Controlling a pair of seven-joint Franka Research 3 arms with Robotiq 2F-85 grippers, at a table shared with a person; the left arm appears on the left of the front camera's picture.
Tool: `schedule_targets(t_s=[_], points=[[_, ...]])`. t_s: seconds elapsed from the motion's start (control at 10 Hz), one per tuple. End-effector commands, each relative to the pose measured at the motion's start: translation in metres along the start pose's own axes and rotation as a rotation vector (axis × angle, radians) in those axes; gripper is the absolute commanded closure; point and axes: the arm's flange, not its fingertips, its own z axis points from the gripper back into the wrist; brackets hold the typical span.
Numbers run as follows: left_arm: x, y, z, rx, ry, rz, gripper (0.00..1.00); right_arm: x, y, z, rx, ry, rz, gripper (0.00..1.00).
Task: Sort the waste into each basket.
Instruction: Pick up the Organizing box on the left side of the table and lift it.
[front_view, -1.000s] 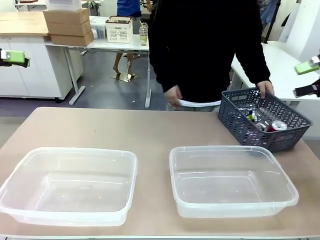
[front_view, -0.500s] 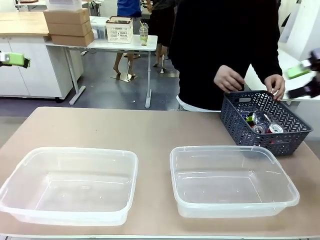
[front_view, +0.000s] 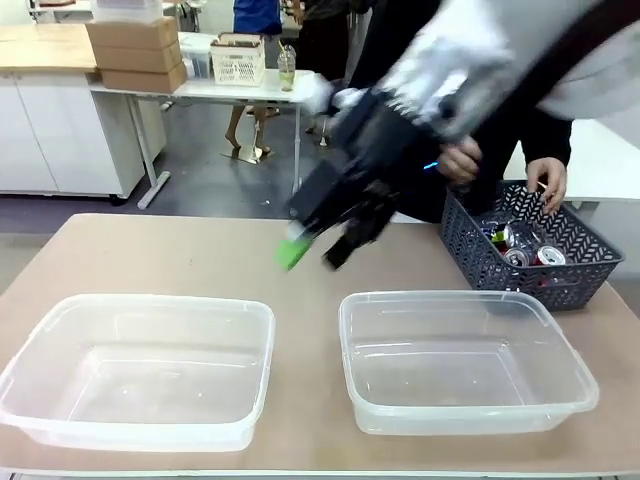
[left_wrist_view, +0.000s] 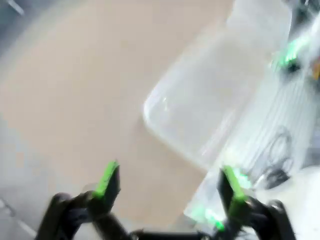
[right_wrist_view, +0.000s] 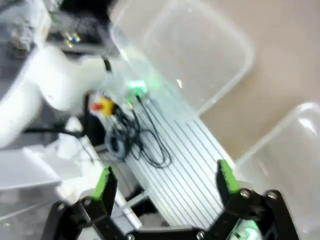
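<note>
Since both clear tubs are sitting empty, I'd say the sorting hasn't really started. There are two of them: the left tub (front_view: 140, 365) fills the lower left of the front view and the right tub (front_view: 465, 360) the lower right, side by side on the tan table (front_view: 200, 255) with a strip of bare tabletop between them.

All the waste is up at the right edge of the frame, inside one dark grey lattice basket (front_view: 520, 245). I can make out roughly three cans (front_view: 520, 250) in there, one with a red body, but they're piled up behind the weave, so I can't give a firm count, and I can't pick out any bottles for sure. A person behind the table has one hand (front_view: 548, 185) on the basket's far rim.

Two arms in total. The right gripper (front_view: 315, 248) is a blurry streak in the upper middle of the front view, above the table and holding nothing; its own camera shows the fingers spread apart. The left gripper (left_wrist_view: 167, 187) isn't in the front view at all, but its wrist view shows the green pads wide apart and empty too, with a tub corner further up the frame.

So everything is left to do: every can has to come out of the grey basket and go into a tub
</note>
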Motion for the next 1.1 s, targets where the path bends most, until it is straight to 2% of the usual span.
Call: schedule_targets(t_s=[0.0,0.1,0.2,0.3,0.4,0.5,0.6,0.7,0.8,0.9,1.0], points=[[0.004,-0.046,-0.020,-0.068,0.033,-0.127,0.00,0.016,-0.031,-0.005,-0.076,0.096,-0.002,0.00],[0.020,-0.054,-0.017,-0.052,-0.179,-0.146,0.00,0.009,-0.056,0.026,-0.050,0.015,-0.005,0.00],[-0.004,-0.021,-0.009,-0.026,0.064,-0.046,0.00,0.008,0.000,-0.025,-0.036,0.071,0.025,0.00],[-0.004,-0.021,-0.009,-0.026,0.064,-0.046,0.00,0.008,0.000,-0.025,-0.036,0.071,0.025,0.00],[0.006,-0.046,-0.015,-0.035,0.007,-0.105,0.00,0.014,-0.033,-0.014,-0.053,0.076,0.006,0.00],[0.027,-0.041,-0.042,-0.026,0.070,0.001,0.00,0.029,-0.014,-0.045,-0.134,0.113,-0.171,0.00],[0.040,-0.027,-0.070,0.173,0.099,0.206,0.00,0.044,-0.005,-0.072,-0.394,-0.073,-0.382,0.00],[0.044,-0.016,-0.099,0.146,0.136,0.276,0.00,0.052,0.001,-0.099,-0.448,-0.072,-0.490,0.00],[0.047,-0.011,-0.126,0.138,0.220,0.324,0.00,0.055,-0.002,-0.121,-0.498,-0.065,-0.563,0.00],[0.046,-0.009,-0.141,0.148,0.265,0.348,0.00,0.054,-0.008,-0.127,-0.510,-0.085,-0.577,0.00],[0.038,-0.004,-0.142,0.087,0.313,0.409,0.00,0.044,-0.021,-0.111,-0.552,-0.130,-0.599,0.00]])
